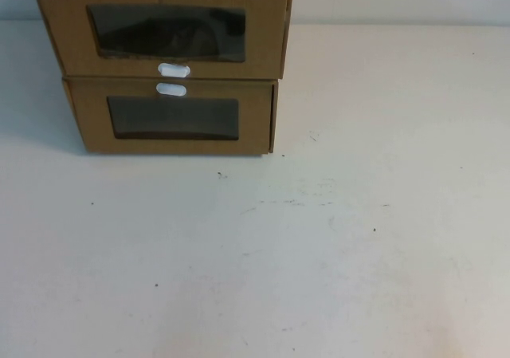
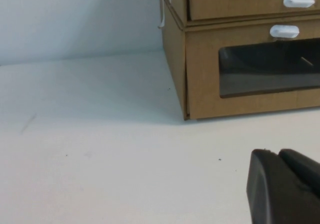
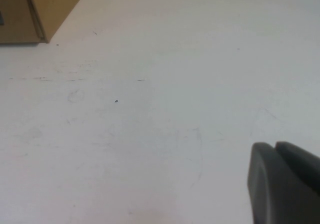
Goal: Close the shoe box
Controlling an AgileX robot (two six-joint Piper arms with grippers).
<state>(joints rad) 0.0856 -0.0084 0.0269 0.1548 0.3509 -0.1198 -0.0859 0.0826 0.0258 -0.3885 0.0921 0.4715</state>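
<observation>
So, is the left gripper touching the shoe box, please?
Apart: the left wrist view shows bare table between the left gripper and the shoe box; the right gripper hangs over bare table too.

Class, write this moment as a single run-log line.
shoe box: atop lower box | left gripper: low over table, before boxes | right gripper: above bare table, right of boxes

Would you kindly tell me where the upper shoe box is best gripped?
Probably the white pull tab under the window of the shoe box, approached from the front: it alone protrudes from that flat face. The left gripper and right gripper hover over the table.
</observation>
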